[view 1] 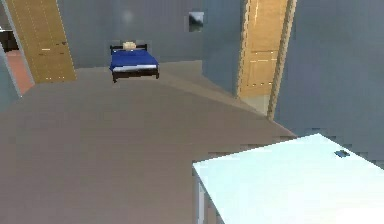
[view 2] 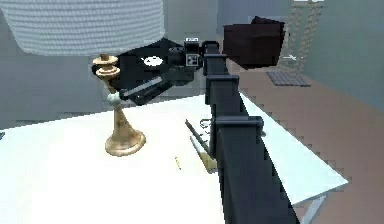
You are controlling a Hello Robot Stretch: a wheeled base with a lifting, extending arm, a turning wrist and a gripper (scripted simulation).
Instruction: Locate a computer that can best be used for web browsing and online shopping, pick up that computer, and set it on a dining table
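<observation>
1. Evidently the step in hand is the pick-up. The arm [view 2: 235, 140] reaches out over the white bench [view 2: 60, 170], and the end effector [view 2: 130, 95] sits at the near edge of a dark, flat laptop [view 2: 150, 58], as I take that shape to be.
2. The laptop is held above the bench at about one o'clock from the brass lamp foot [view 2: 125, 140], below the rim of the white shade [view 2: 85, 25].
3. I cannot tell from its fingers whether the end effector is released or clenched. I can tell that it grasps the laptop, though, because the laptop is raised clear of the bench.
4. To do this well, I judge the grip should hold the laptop's near edge firmly and stay raised as the arm draws back. The lamp stem [view 2: 112, 95] stands just beside the end effector at its nine o'clock, and a sideways swing could topple it.
5. Thin pen-like things [view 2: 195, 135] lie on the bench at the arm's nine o'clock, so the load should travel above them.
6. As for writing, a pale mark shows on the laptop but is too small to read, and no other lettering can be made out.
</observation>
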